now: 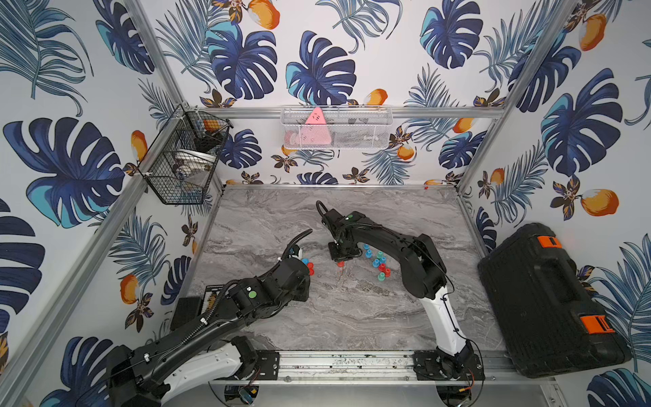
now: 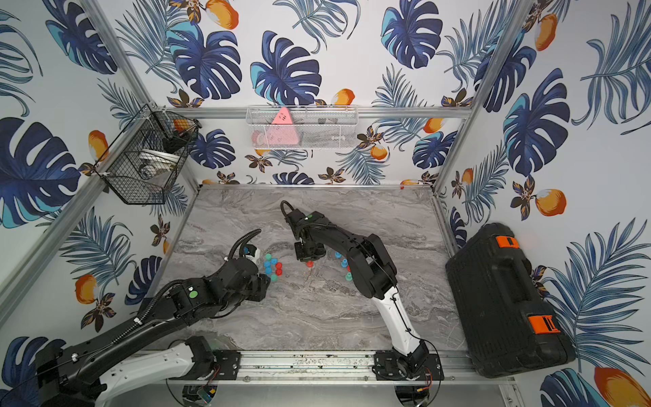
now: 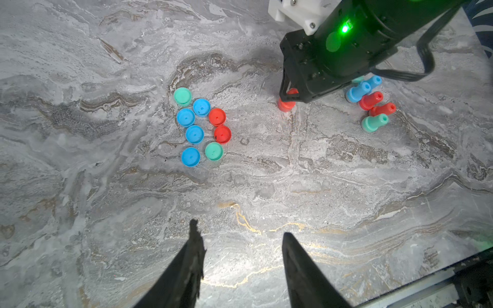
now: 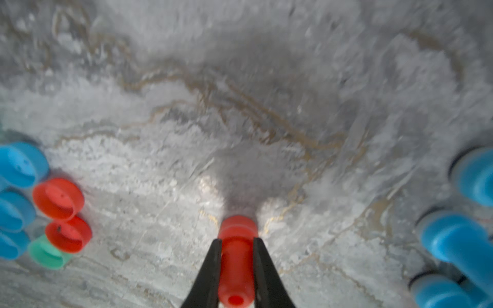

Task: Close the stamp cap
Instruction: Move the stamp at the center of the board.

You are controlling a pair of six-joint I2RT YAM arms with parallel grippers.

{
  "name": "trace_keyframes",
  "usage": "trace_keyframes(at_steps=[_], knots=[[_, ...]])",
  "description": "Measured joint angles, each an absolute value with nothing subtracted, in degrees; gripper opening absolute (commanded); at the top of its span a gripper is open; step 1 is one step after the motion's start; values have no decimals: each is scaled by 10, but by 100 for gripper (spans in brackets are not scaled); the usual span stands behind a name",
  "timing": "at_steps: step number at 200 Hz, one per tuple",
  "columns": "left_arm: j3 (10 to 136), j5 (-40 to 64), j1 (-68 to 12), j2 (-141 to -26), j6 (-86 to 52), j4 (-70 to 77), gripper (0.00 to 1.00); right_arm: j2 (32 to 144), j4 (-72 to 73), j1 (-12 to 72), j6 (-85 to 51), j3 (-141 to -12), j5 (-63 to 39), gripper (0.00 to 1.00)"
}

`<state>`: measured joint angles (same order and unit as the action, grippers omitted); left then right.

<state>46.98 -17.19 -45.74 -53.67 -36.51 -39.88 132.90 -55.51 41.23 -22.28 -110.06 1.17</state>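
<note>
Pressing the red stamp (image 4: 236, 266) straight down is what we are judging the step needs; the right gripper (image 4: 237, 240) is pinching its stem upright on the marble tabletop (image 3: 346, 186), between the loose caps (image 3: 194, 134) and the other stamps (image 3: 370, 100), its wider foot seemingly a cap seating; the left gripper (image 3: 240, 228) is hovering spread and empty; leaf-patterned walls (image 1: 317, 70) are enclosing the smooth surface.

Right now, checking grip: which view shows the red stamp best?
The right wrist view: the red stamp is close up, clamped by the right gripper. The left wrist view shows mostly its base; both top views, a red speck.
</note>
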Motion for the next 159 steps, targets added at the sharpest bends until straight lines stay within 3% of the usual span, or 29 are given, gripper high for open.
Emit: trace_keyframes(at_steps=[111, 159], knots=[[488, -166, -442, -612, -347, -354, 52, 1529, -536, 315, -197, -1446, 8, 17], [488, -145, -425, -635, -345, -328, 52, 1555, -530, 293, -200, -1491, 11, 19]])
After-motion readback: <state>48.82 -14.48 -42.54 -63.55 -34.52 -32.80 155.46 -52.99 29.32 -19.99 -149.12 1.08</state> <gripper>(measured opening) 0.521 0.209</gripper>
